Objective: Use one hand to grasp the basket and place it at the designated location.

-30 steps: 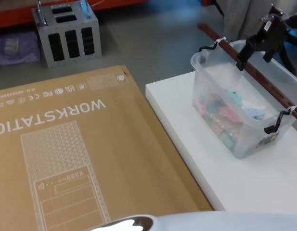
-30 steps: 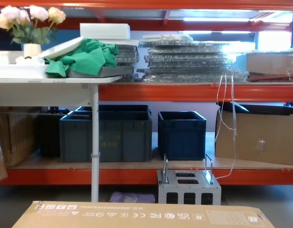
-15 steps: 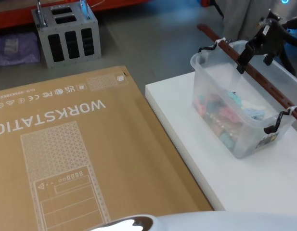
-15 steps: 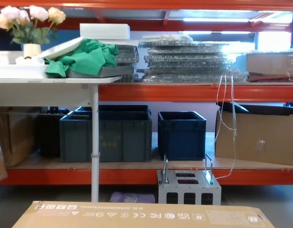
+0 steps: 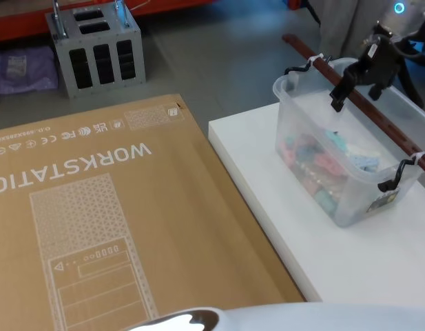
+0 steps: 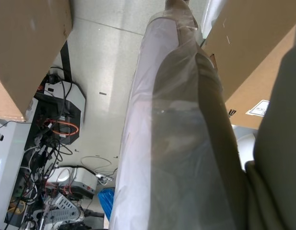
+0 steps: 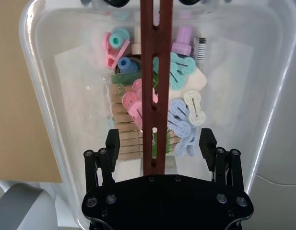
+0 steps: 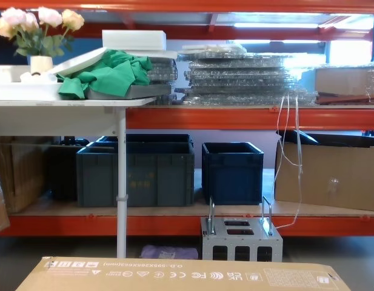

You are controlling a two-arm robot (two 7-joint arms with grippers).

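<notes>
The basket (image 5: 350,201) is a translucent white tub of coloured clips standing on the white table (image 5: 350,269) at the right. Its dark red-brown bar handle (image 5: 388,127) runs lengthwise over the rim, tied on with a white zip tie and black wire. My right gripper (image 5: 355,84) hovers over the handle's far half. In the right wrist view the right gripper (image 7: 159,141) is open, one finger on each side of the handle (image 7: 154,57), with the basket's rim (image 7: 36,96) around it. Nothing is gripped.
A large cardboard box (image 5: 95,207) printed WORKSTATION lies left of the table. A small grey metal box (image 5: 95,48) with loop handles stands on the floor beyond it. The chest view has dark blue crates (image 8: 232,173) under orange shelving.
My right gripper has shifted a little to the left and down toward the handle. The basket has not moved.
</notes>
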